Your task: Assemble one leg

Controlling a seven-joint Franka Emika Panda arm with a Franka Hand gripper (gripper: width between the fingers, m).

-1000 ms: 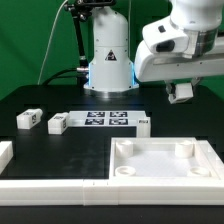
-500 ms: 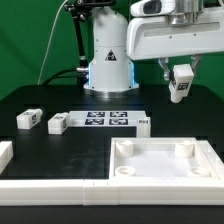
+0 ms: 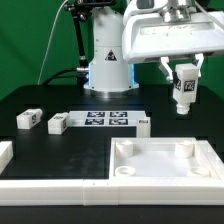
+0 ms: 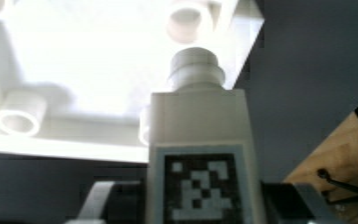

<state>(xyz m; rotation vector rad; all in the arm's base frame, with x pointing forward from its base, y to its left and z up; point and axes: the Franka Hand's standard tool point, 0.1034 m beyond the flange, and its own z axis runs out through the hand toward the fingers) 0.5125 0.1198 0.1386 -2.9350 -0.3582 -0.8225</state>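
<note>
The leg (image 3: 184, 88) hangs in the air, pinched between the jaws, over the far right corner of the tabletop panel (image 3: 150, 172) as the exterior view shows it. It is well clear of the panel and touches nothing but the jaws. It stands nearly upright, and its black-and-white tag faces the exterior camera. The jaws are closed on its upper part, one on each side, spread only as wide as the leg itself.

In the wrist view the leg (image 4: 197, 150) fills the middle of the picture, with its tag toward the camera. Its round peg (image 4: 194, 65) points away, toward the panel (image 4: 87, 60). The peg's tip shows against the panel's rim, close to where the white gives way to the dark table (image 4: 318, 80). Round corner sockets (image 4: 23, 110) can be seen on the panel.

The white arm (image 3: 165, 40) carrying the jaws is high above the panel's far side. The marker board (image 3: 108, 119) lies flat on the table (image 3: 60, 150) beyond the panel's far left corner. Farther from the panel, toward the exterior view's left, two small white blocks rest on the table. The first block (image 3: 57, 123) is just off the board's end, and the second block (image 3: 28, 120) is a little past it. A low white rail (image 3: 50, 185) runs along the table's near edge up to the panel's near left corner. The robot's base (image 3: 108, 60) stands behind the board, well back from the panel.
</note>
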